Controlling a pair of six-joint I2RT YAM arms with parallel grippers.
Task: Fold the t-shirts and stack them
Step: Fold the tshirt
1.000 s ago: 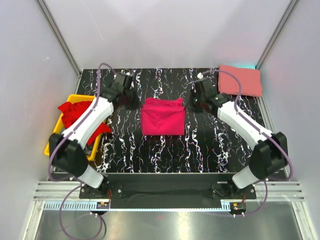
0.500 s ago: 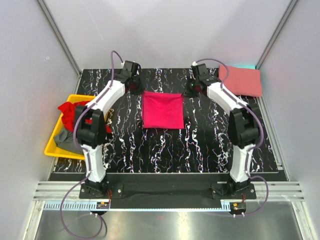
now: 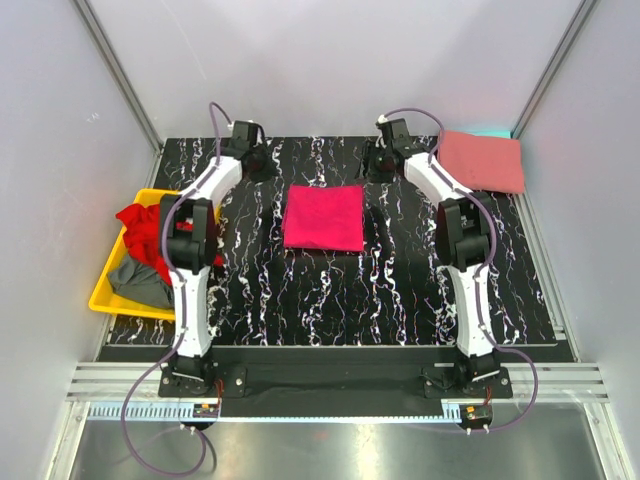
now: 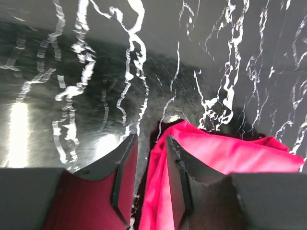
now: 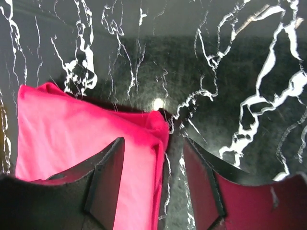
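Flat at the middle of the black white-veined tabletop (image 3: 400,290): folded magenta soft-cloth t-shirt (image 3: 322,217). Left gripper (image 4: 151,165) parted a little, right gripper (image 5: 153,177) wider, gripping nothing. Probably light, limp, quick to unfold; best pinched through all layers at both far corners

We take this for a robotics lab test cell. Plain white panel walls (image 3: 330,60) set in bare aluminium struts (image 3: 115,75) close in a black marbled table (image 3: 400,300). A left arm (image 3: 190,260) and a right arm (image 3: 465,260) are bolted to a slotted metal rail (image 3: 330,382) at its near edge, with purple cables (image 3: 130,440) looping from their bases.
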